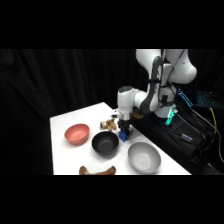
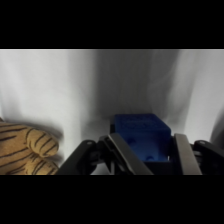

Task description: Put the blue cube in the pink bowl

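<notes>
— Black curtains hang behind a white table (image 1: 65,155); what's biggest on it?

— Above it, the arm (image 1: 160,75) reaches in from the upper right. On the table, a grey bowl (image 1: 144,156) sits near the front right edge, a black bowl (image 1: 105,143) just left of it, and the pink bowl (image 1: 77,133) further left, apart from both.

— And the gripper?

— The gripper (image 1: 123,131) is low over the table, just behind and right of the black bowl. In the wrist view the gripper (image 2: 150,150) has a finger on either side of the cube (image 2: 141,134), close against it; it looks clamped on the cube.

— So where's the cube?

— The cube (image 1: 122,135) is between the fingers, at the table beside the black bowl's far right rim, well apart from the pink bowl.

— Anything smaller?

— A tan striped toy (image 2: 25,150) lies left of the gripper in the wrist view; it shows as a tan lump (image 1: 107,124) behind the black bowl. A brown object (image 1: 97,171) lies at the table's front edge
</notes>
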Motion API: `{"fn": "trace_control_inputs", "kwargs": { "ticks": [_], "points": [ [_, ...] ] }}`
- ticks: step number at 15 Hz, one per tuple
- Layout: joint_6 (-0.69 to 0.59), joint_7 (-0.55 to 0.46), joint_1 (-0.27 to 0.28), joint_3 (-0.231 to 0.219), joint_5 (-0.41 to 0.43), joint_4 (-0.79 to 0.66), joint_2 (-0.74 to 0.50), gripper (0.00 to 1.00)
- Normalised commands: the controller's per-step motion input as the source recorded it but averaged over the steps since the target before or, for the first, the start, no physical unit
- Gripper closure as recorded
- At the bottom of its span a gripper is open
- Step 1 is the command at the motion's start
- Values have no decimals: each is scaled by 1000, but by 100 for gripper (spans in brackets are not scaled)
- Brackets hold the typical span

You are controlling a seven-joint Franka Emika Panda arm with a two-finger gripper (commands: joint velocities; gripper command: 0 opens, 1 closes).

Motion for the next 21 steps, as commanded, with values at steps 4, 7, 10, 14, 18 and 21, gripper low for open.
{"fn": "trace_control_inputs", "kwargs": {
  "ticks": [4,7,10,14,18,21],
  "points": [
    [55,20,-29,-35,-101,-5,-42,75],
    [-215,105,61,-126,-156,-27,-219,77],
    [-372,118,65,-121,-158,6,-368,77],
    [-467,114,37,-80,-152,55,-386,77],
    [-479,60,-4,-12,-96,88,-349,77],
    [-472,21,-32,-10,-78,126,-311,77]
  ]
}}
